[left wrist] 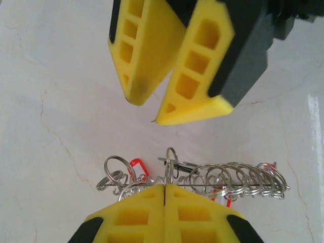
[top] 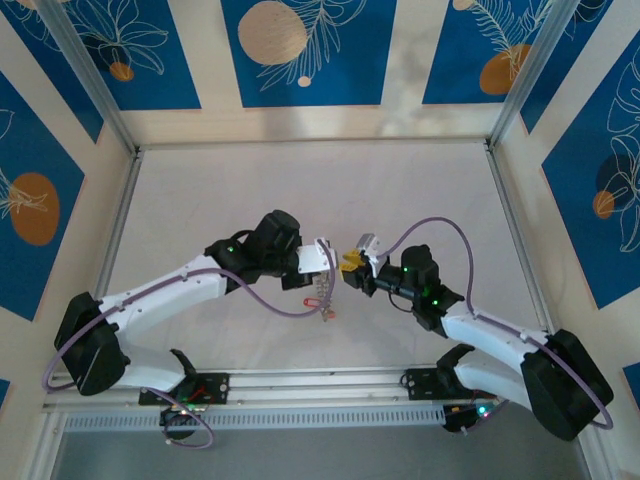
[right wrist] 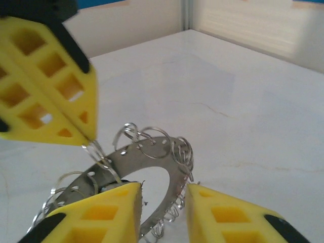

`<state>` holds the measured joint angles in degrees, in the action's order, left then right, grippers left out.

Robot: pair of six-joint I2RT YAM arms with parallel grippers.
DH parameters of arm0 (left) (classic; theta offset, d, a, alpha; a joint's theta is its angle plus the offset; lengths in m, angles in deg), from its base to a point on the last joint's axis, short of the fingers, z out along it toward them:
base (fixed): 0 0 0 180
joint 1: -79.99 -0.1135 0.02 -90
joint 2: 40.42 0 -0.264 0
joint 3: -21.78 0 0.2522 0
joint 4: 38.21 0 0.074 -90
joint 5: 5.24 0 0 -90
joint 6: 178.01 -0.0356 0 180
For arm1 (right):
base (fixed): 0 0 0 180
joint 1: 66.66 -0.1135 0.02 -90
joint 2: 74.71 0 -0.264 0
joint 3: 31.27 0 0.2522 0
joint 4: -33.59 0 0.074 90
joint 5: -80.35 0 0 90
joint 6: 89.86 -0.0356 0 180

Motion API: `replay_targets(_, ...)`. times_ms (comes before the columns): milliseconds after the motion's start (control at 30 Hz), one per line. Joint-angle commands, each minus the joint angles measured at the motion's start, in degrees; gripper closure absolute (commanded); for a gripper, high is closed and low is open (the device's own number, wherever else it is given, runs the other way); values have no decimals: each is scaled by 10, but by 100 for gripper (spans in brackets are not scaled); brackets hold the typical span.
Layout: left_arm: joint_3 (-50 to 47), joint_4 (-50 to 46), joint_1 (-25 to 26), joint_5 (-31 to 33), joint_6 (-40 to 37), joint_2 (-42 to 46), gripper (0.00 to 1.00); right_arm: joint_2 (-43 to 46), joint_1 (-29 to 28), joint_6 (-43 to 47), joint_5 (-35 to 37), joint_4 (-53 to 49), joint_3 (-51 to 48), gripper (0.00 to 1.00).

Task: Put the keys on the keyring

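The keyring (left wrist: 230,178) is a flat grey metal band with many small silver rings through holes in its rim. It hangs above the table from my left gripper (left wrist: 165,186), which is shut on one of those small rings. Red heads of the keys (left wrist: 137,165) show among the rings. My right gripper (right wrist: 164,187) is open, its yellow fingers short of the keyring's band (right wrist: 152,151) with nothing between them. In the top view the two grippers (top: 328,270) (top: 349,265) meet nose to nose at the table's middle, with the keyring (top: 322,298) dangling below them.
The white marbled tabletop (top: 300,190) stretches behind the grippers and is walled by a metal frame (top: 310,143) and patterned blue panels. A rail (top: 320,382) with the arm bases runs along the near edge.
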<state>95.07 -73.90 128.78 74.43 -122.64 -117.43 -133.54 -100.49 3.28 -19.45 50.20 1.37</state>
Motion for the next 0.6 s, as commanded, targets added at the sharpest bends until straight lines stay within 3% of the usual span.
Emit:
replay_targets(0,-9,1,-4,-28,-13,14,100,24,3,98,-61,-41,27,67)
replay_targets(200,-15,11,-4,-41,-14,15,100,-2,10,165,-123,-38,40,65)
replay_targets(333,-17,13,-4,-50,-20,18,100,-52,27,161,-186,-25,54,70)
replay_targets(567,-24,19,-4,-65,-24,25,100,-88,29,181,-255,-24,64,70)
